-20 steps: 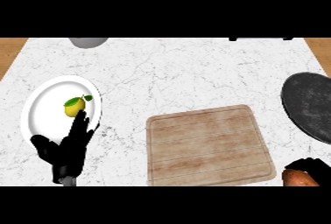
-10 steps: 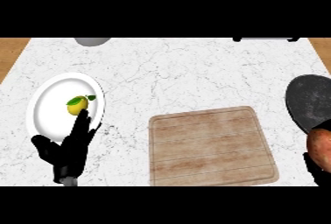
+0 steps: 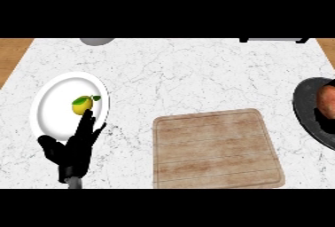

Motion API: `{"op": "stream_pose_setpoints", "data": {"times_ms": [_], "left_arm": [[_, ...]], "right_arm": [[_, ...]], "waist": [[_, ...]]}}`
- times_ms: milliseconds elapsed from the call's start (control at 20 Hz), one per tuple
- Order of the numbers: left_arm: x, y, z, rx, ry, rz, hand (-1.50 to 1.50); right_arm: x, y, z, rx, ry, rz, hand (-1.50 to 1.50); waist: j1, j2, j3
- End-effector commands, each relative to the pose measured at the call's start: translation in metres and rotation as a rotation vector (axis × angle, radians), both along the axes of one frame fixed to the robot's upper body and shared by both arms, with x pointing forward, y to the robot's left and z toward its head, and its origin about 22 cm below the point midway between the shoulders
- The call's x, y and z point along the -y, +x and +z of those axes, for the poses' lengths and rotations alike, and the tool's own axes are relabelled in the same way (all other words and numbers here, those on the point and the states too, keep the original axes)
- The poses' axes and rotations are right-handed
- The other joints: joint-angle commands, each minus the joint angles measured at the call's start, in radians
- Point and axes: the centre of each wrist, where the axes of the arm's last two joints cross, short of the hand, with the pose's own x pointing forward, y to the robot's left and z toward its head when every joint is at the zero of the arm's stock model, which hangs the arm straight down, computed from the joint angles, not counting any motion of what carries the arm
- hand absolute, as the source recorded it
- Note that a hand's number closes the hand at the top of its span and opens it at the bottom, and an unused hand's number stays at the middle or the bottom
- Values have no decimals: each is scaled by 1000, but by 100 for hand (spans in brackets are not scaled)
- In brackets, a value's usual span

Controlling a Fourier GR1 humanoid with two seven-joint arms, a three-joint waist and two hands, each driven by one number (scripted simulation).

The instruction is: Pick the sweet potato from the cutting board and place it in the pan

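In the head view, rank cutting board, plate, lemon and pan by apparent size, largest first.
1. cutting board
2. plate
3. pan
4. lemon
The pan is cut off by the right edge.

**Robot body on view: black hands, grey forearm.**
Left hand (image 3: 72, 150), left of the cutting board (image 3: 216, 150): matt black throughout, with a broad, blocky middle. Its fingers (image 3: 85, 122) are long and slim and narrow to rounded tips. The thumb (image 3: 47, 144) is shorter and thicker, on the side away from the board. Forearm (image 3: 74, 181), joined at the wrist: plain mid-grey, round in section, narrower than the hand, with only a short stub showing. Right hand (image 3: 318, 119), right of the board: a small black part shows at the view's edge, and its shape cannot be made out.
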Motion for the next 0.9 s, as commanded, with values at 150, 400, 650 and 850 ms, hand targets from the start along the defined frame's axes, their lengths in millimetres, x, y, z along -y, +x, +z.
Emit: {"op": "stream_pose_setpoints", "data": {"times_ms": [150, 400, 650, 850], "left_arm": [[-1, 0, -8, -59, 7, 3, 0], [-7, 16, 12, -24, -11, -24, 0], [8, 2, -9, -59, 7, -23, 0], [-7, 25, 13, -27, 1, -30, 0]], "right_arm": [[37, 53, -41, -28, 67, -24, 150], [63, 64, -42, -6, -101, -183, 150], [71, 75, -60, -254, 6, -74, -150], [68, 85, -59, -148, 38, -53, -150]], "waist": [[15, 12, -4], [39, 23, -3], [48, 25, -2], [51, 31, 0]]}}
